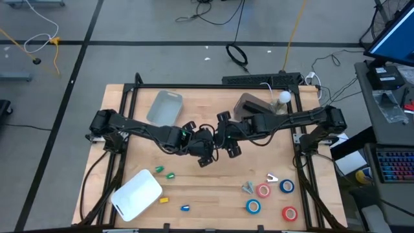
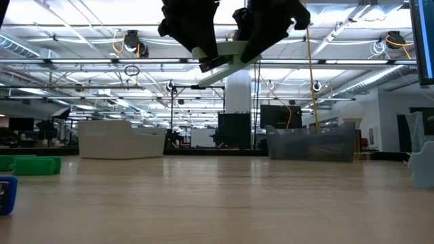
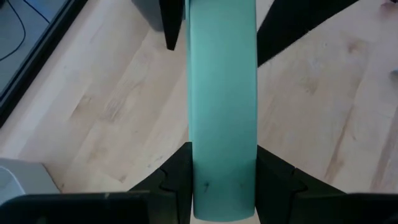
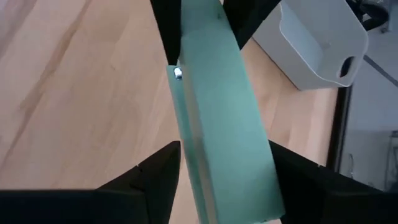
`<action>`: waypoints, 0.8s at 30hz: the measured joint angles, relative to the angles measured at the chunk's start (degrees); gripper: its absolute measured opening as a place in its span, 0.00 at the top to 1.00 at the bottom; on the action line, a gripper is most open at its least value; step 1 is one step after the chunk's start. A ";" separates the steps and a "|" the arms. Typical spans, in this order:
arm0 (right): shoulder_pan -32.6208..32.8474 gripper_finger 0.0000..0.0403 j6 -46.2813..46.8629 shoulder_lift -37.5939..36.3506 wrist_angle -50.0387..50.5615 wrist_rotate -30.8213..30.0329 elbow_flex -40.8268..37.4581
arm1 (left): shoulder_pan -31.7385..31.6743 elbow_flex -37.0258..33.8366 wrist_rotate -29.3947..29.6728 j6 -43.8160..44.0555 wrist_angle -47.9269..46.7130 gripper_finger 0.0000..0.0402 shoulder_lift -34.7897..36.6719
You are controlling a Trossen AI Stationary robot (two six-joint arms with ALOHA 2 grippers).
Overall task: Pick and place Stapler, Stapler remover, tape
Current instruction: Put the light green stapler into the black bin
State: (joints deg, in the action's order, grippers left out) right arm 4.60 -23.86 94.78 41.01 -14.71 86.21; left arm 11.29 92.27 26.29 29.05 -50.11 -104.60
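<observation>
We see both pincers, left [image 3: 224,186] and right [image 4: 224,180], clamped on the green stapler [image 3: 222,93] between them, raised off the table [image 1: 213,188].

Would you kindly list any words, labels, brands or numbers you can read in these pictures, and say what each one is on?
None can be read.
The green stapler, held between the left gripper and the right gripper, shows a plain surface with no lettering.
The tape rolls are too small to show any print.
The white bin carries no visible label.
</observation>
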 joint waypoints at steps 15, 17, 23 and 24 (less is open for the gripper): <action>0.03 0.70 -0.94 0.12 1.73 0.77 0.08 | 0.06 -0.04 -0.97 -3.64 0.29 0.68 -0.13; 0.04 0.70 0.01 0.11 2.13 0.56 0.09 | 0.06 -0.04 -1.08 -4.15 0.33 0.63 -0.13; -0.09 0.71 1.79 0.16 2.74 -0.56 0.24 | -0.04 -0.04 -1.63 -3.89 -1.10 0.44 0.83; -0.11 0.71 2.27 0.20 2.82 -0.62 0.24 | -0.03 -0.04 -1.87 -3.84 -1.75 0.41 1.11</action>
State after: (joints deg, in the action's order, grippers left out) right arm 4.49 -21.59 94.98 43.83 -15.33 86.46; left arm 11.27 92.23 24.42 25.21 -51.86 -103.49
